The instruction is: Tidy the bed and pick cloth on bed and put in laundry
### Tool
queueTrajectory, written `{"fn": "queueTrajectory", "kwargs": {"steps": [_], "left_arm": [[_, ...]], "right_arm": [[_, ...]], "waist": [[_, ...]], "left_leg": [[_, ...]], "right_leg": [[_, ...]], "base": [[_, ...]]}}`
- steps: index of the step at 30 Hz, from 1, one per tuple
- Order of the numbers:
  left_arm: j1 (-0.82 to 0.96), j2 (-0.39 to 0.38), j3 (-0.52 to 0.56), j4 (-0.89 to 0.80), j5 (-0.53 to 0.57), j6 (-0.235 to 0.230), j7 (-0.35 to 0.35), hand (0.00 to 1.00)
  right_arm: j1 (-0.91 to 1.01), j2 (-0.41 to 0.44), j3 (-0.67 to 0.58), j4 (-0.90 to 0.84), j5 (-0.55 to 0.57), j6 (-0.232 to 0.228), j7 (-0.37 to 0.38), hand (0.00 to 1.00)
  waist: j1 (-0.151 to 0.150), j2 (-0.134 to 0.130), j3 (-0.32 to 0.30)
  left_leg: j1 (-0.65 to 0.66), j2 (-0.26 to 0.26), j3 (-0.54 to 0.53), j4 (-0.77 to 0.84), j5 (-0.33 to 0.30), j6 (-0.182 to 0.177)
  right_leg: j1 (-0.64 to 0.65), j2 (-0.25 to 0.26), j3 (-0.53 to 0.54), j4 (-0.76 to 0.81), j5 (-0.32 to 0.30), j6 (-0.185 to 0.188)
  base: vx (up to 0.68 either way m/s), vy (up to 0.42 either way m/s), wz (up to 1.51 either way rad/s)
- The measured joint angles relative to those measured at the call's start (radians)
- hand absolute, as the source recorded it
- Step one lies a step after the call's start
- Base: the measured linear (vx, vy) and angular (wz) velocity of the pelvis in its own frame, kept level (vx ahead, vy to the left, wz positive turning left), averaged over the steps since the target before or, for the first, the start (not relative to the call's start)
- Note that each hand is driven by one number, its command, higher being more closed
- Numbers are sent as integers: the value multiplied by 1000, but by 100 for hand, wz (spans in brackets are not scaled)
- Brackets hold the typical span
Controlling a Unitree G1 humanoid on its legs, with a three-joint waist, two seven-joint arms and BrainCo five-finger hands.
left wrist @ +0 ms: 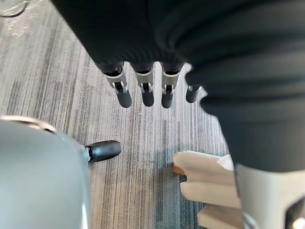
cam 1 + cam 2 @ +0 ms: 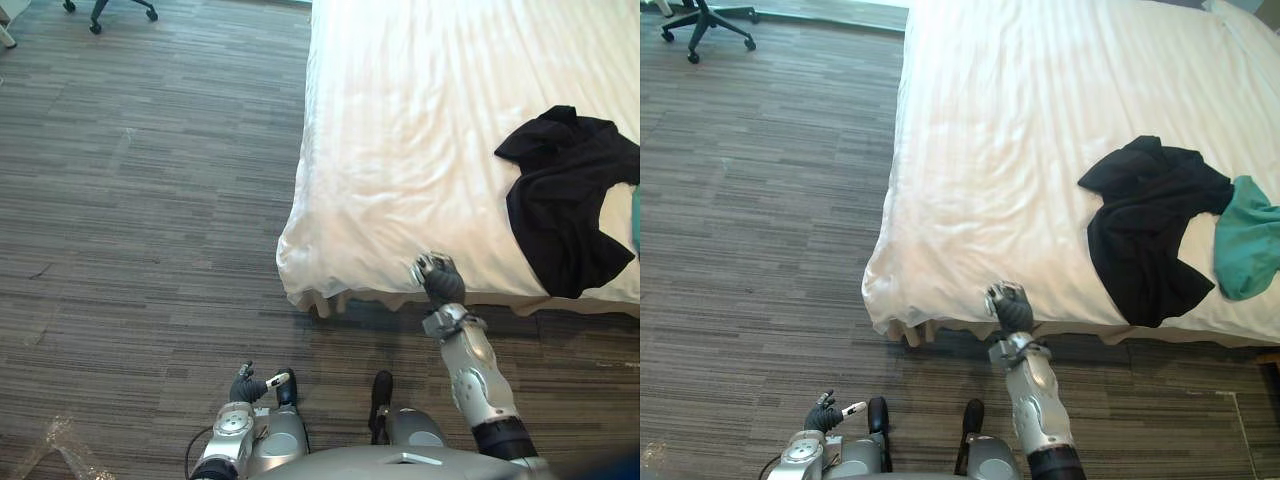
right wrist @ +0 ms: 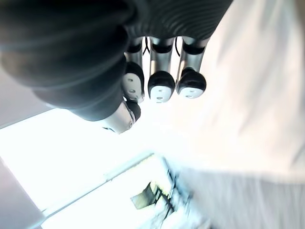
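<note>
Black cloth [image 2: 1145, 235] right of right hand [image 2: 1012, 308], seemingly apart.

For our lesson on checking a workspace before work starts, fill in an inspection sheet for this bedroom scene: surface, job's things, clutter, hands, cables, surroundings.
Surface: bed with a white striped sheet, lightly wrinkled.
Job's things: black cloth crumpled on the bed close to its near edge; teal cloth touching it on the robot's right.
Clutter: crumpled clear plastic on the floor.
Hands: right hand at the bed's near edge; left hand low over the floor, fingers relaxed, empty.
Cables: a black one curving beside the robot's left arm.
Surroundings: grey striped flooring; wheeled chair base far off on the robot's left.
</note>
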Motion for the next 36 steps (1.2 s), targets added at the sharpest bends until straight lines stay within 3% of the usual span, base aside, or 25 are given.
{"fn": "queueTrajectory", "kwargs": {"steps": [5, 8, 14, 20, 27, 28, 32, 34, 36], "left_arm": [[-18, -33, -13, -8, -25, -5, 3, 0], [-46, -61, -50, -38, -68, -14, 8, 0], [-74, -70, -91, -96, -129, -48, 7, 0], [-104, -74, -134, -93, -147, -50, 7, 0], [-106, -60, -146, -80, -147, -49, 9, 0], [-103, -60, -116, -80, -148, -49, 10, 0], [-101, -53, -55, -83, -148, -47, 11, 0], [-97, -56, -38, -83, -147, -45, 9, 0], [-97, -58, -38, -84, -146, -42, 8, 0]], "right_arm": [[-325, -20, 39, 117, 83, -14, -6, 100], [-576, -77, -8, 269, 107, -26, -46, 100], [-817, -151, -152, 509, 120, -60, -124, 100], [-849, -190, -239, 603, 89, -98, -138, 100], [-692, -112, -389, 524, 28, -121, -138, 100], [-651, -53, -461, 494, 25, -123, -137, 100], [-503, 54, -583, 436, 17, -117, -143, 100], [-346, 71, -681, 501, 10, -73, -193, 100], [-176, 66, -738, 565, 0, -35, -235, 100]], "waist": [[15, 62, 36], [44, 123, 104], [56, 167, 205], [64, 201, 238], [9, 187, 237], [-19, 169, 234], [-61, 106, 212], [-61, 75, 189], [-63, 67, 180]], "left_leg": [[-67, -11, -10, 5, 26, 24], [-109, -20, -31, 5, 40, 34], [-198, -27, -64, 48, 46, 35], [-242, -30, -51, 113, 14, 47], [-267, -31, -23, 235, -60, 61], [-267, -32, -22, 246, -72, 57], [-243, -31, -10, 242, -80, 55], [-215, -30, 4, 237, -96, 53], [-189, -32, 16, 214, -99, 52]], "right_leg": [[-63, -8, 3, 5, 25, -1], [-95, -20, -13, 13, 30, 3], [-159, -35, -39, 46, 31, 3], [-214, -49, -12, 109, 21, -4], [-207, -64, 15, 132, -4, 7], [-204, -65, 18, 133, -6, 4], [-171, -61, 27, 97, 4, 9], [-138, -55, 42, 70, 8, 9], [-129, -55, 47, 63, 6, 6]], "base": [[20, 17, 10], [-3, 39, 22], [-5, 26, 20], [3, 10, -6], [-6, 22, -9], [20, 24, -10], [47, 13, -9], [99, 10, -21], [134, 7, -23]]}}
